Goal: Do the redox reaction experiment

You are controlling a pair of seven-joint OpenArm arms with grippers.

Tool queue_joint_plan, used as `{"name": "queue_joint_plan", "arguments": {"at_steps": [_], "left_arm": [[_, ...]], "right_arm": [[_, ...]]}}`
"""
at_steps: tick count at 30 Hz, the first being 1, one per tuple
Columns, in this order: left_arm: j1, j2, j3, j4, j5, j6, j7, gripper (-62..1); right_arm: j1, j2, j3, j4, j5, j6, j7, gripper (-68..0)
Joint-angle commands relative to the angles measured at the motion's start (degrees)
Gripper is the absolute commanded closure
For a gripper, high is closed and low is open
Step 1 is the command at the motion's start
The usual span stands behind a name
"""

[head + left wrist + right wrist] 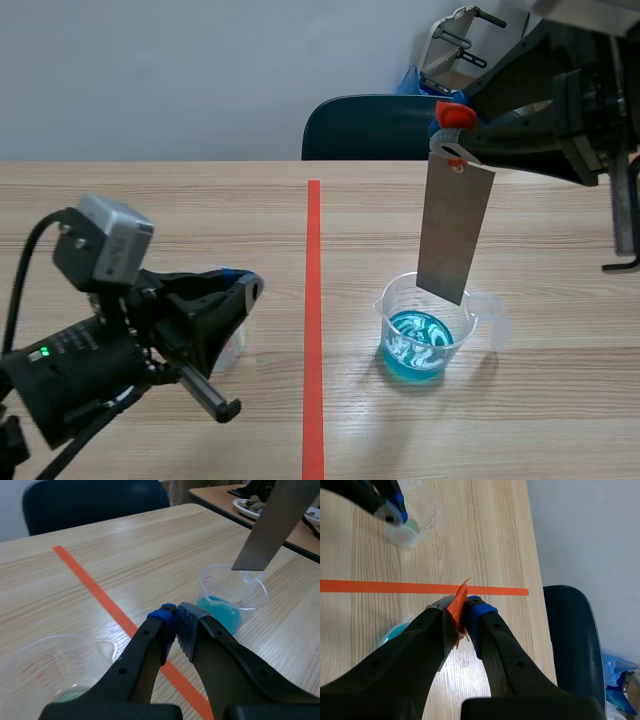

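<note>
One stiff, likely light metal strip hangs over the beaker, the right pincer clamping its orange tab at 12 o'clock. Left pincer closed, empty.

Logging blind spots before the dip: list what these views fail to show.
Right wrist view: the metal plate is hidden under the right gripper; only the orange tab shows.
Right wrist view: the beaker is mostly under the same gripper.
Scene view: the second cup is mostly hidden behind the left gripper.
Left wrist view: the plate's top is cut off by the edge.
</note>
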Motion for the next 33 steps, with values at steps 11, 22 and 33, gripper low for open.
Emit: {"name": "queue_joint_plan", "arguments": {"at_steps": [11, 22, 33], "left_arm": [[-14.1, 5.4, 12.6, -12.3, -0.3, 4.6, -3.9, -2.3], [-21.5, 11.1, 19.2, -23.8, 2.1, 5.2, -6.8, -2.3], [-22.5, 13.7, 22.4, -26.7, 4.4, 5.4, -8.3, -2.3]], "right_arm": [[1.0, 0.3, 0.0, 0.7, 0.2, -0.4, 0.9, -0.8], [1.0, 0.3, 0.0, 0.7, 0.2, -0.4, 0.9, -0.8], [1.0, 0.3, 0.0, 0.7, 0.2, -0.4, 0.9, -0.8]]}}
